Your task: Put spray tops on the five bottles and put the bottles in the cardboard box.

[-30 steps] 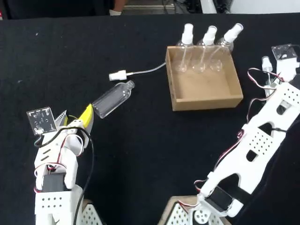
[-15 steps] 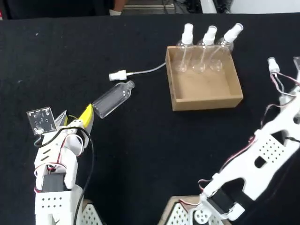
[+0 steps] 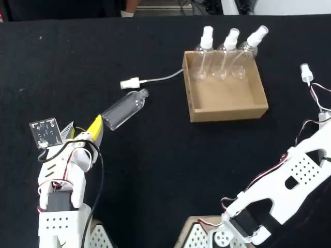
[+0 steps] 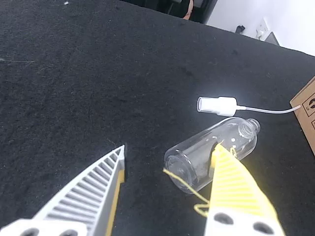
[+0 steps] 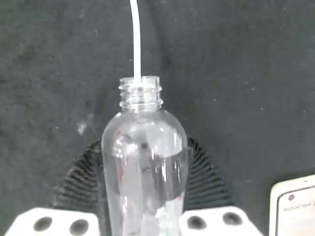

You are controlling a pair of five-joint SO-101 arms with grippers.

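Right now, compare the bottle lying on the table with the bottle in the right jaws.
The lying bottle rests loose on the table; the held bottle is clamped in the right jaws. The lying bottle's mouth is bare; a tube meets the held bottle's mouth. Both are clear and uncapped.

black tabletop (image 3: 155,170), white wall (image 4: 295,19) behind

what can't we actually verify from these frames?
- Right wrist view: spray head above the tube cut off by the frame edge; seating in the held bottle unknown.
- High view: whether the three boxed bottles' tops are tight, too small.
- Left wrist view: cardboard box cut off at the edge.
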